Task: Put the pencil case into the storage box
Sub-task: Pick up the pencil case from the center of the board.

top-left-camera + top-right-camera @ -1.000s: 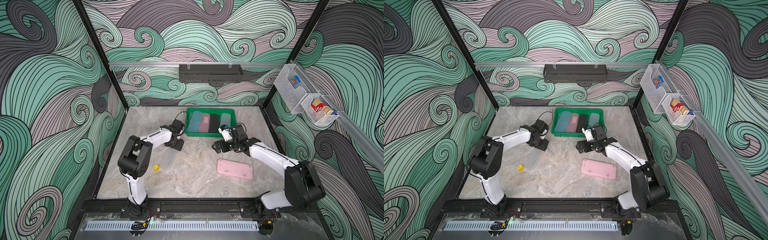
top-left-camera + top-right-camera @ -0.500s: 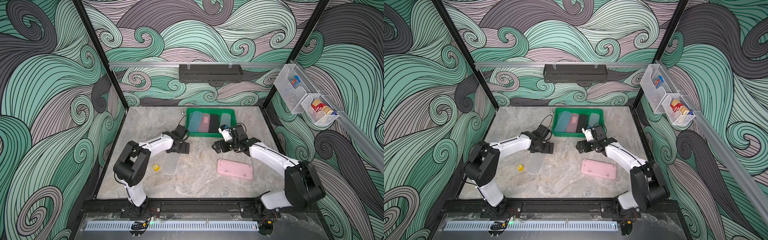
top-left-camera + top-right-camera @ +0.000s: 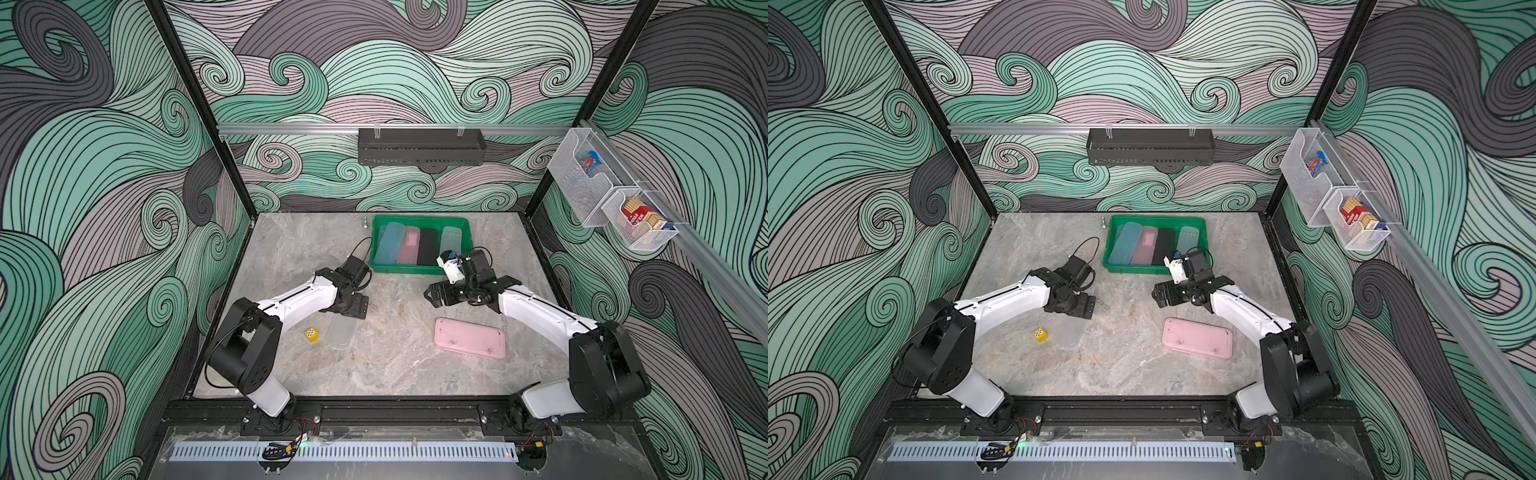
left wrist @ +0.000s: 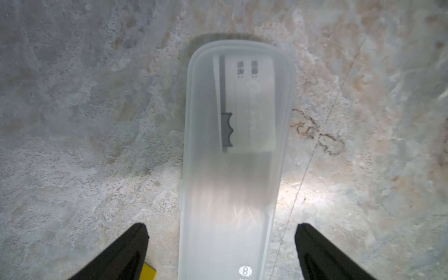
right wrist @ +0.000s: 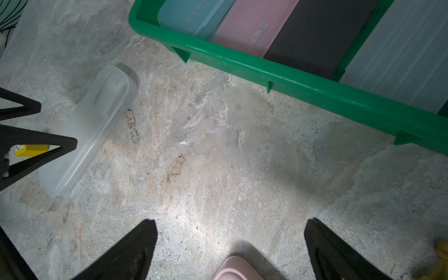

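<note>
Two pencil cases lie loose on the counter (image 3: 395,374); four more sit in the box.

Lower left of centre in both top views: a small yellow die (image 3: 311,334), with the frosted pencil case (image 3: 341,332) lying flat just to its right. The left gripper (image 4: 221,229) hangs over that case. Its jaws are spread wide, one on each side of the case. The left wrist view shows a gap on both sides, so nothing is gripped. A paper insert and a dark strip show through the lid.

Centre, toward the back: the storage box (image 3: 419,270), green, resting on the counter. Inside, side by side from left to right, are a blue case (image 3: 390,243), slightly skewed, a pink case (image 3: 409,247), a black case (image 3: 428,247) and a frosted case (image 3: 451,239). Above it on the back wall hangs a dark slotted shelf (image 3: 419,146).

Right of centre: the right gripper (image 5: 231,224) sits over bare counter, just in front of the box's near rim. Its jaws are fully released, with nothing between them.

Below and to the right of that: the pink pencil case (image 3: 469,337) lies flat on the counter, well apart from the box. Its end shows at the bottom edge of the right wrist view.

Upper right: two clear mesh bins (image 3: 582,183) on the side wall rail, with coloured packets inside.
</note>
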Controlling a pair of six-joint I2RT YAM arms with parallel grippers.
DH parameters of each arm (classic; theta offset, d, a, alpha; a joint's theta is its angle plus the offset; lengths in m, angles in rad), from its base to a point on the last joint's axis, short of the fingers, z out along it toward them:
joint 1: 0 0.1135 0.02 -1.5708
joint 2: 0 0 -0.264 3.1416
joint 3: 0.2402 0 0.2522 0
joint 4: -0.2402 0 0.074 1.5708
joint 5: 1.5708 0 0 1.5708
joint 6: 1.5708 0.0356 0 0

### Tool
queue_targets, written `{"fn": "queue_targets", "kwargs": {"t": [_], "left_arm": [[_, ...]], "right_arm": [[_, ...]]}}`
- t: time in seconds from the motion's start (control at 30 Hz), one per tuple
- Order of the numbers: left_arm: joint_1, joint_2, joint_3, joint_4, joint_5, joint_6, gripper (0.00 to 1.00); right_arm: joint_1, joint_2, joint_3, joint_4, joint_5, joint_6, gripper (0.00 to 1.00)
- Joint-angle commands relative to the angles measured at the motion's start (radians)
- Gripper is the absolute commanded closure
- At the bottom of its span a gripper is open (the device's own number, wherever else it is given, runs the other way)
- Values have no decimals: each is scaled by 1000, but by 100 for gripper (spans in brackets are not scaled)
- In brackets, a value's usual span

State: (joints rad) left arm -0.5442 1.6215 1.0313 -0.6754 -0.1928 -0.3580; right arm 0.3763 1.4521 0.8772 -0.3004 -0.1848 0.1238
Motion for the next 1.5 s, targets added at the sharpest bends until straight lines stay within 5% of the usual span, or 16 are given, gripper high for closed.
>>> {"fn": "queue_targets", "kwargs": {"t": [0.0,0.6,0.87,1.47], "left_arm": [[1,26,7,-15,-24,21,1],[-37,125,-9,36,15,-3,2],[-40,118,-20,40,26,-22,39],[-44,35,142,-147,-33,7,36]], "right_arm": [[1,-27,-9,7,7,7,1],[3,-28,-9,7,14,5,1],[2,-29,-9,7,17,4,1],[-1,-42,-15,7,34,2,1]]}}
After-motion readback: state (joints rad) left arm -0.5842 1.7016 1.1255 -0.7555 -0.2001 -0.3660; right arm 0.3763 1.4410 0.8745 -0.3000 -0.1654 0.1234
